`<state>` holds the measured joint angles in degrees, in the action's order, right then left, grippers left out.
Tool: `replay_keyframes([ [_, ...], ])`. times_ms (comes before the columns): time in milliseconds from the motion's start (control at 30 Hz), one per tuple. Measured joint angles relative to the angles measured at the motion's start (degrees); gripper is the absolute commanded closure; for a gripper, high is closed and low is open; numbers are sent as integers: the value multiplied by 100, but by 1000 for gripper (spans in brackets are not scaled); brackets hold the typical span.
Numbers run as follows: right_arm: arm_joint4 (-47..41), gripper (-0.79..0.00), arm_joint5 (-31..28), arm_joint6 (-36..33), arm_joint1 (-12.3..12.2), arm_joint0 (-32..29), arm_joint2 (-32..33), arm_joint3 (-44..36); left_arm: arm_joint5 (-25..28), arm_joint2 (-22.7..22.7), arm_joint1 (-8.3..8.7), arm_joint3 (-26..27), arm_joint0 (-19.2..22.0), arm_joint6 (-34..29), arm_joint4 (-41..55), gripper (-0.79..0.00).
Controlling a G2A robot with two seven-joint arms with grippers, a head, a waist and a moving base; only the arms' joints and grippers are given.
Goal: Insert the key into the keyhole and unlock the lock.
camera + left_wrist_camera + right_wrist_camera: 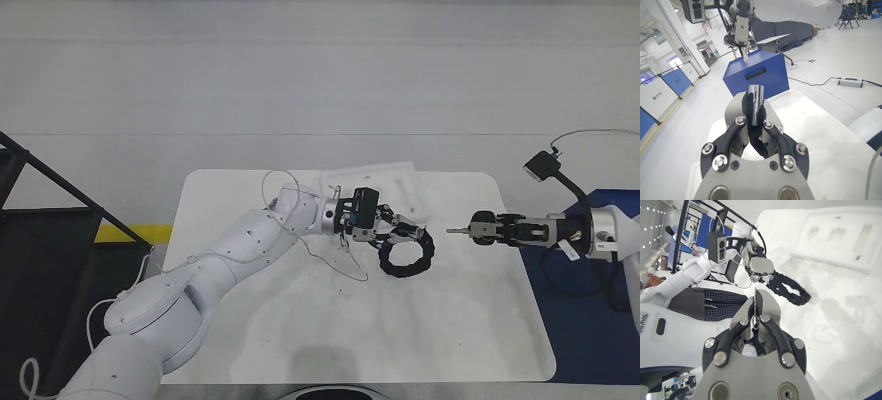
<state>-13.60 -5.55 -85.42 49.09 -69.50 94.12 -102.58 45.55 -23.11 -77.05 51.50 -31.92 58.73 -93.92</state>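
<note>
**Nearly nose to nose: key (745, 55) faces lock (756, 92) across a gap**

Here we begin at the near side, with the white table (300, 340) under both arms. About halfway across it, just right of centre, the left gripper (753, 106) is clamped on the lock. Its fingers pinch the chrome cylinder from both sides, with a black sleeve caught between the pads and the metal. The end of the cylinder sticks out past the fingertips, toward the right.

In the right wrist view we see the round keyhole (753, 278) at the cylinder's end, turned toward the other arm. The lock's black cable loop (800, 301) hangs from the cylinder on the near side. We cannot tell whether its lower end touches the tabletop.

To the right, at about the same depth, the right gripper (756, 306) reaches in from the right edge of the table. Its fingers are closed tight on the head of the key, and the thin blade juts out leftward toward the lock. The tip is near the keyhole but clearly apart from it, with open space between them.

Farther back, beyond the left gripper, a white foam tray (395, 180) with rectangular recesses lies at the far edge of the table. Off the table to the right stands a blue box (757, 75) with a black handle.
</note>
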Motion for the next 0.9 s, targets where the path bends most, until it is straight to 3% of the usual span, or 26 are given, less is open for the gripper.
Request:
replay_keyframes([
  [300, -309, 0, 209, -108, -107, -374, 708, -603, 134, -375, 189, 654, 13, -424, 57, 0],
  [533, -120, 0, 412, 252, -147, -804, 1016, -1021, 184, -470, 97, 750, 17, -887, 348, 0],
  [900, -204, 0, 475, 401, -151, -935, 1021, -1006, 187, -451, 64, 738, 26, -919, 348, 0],
])
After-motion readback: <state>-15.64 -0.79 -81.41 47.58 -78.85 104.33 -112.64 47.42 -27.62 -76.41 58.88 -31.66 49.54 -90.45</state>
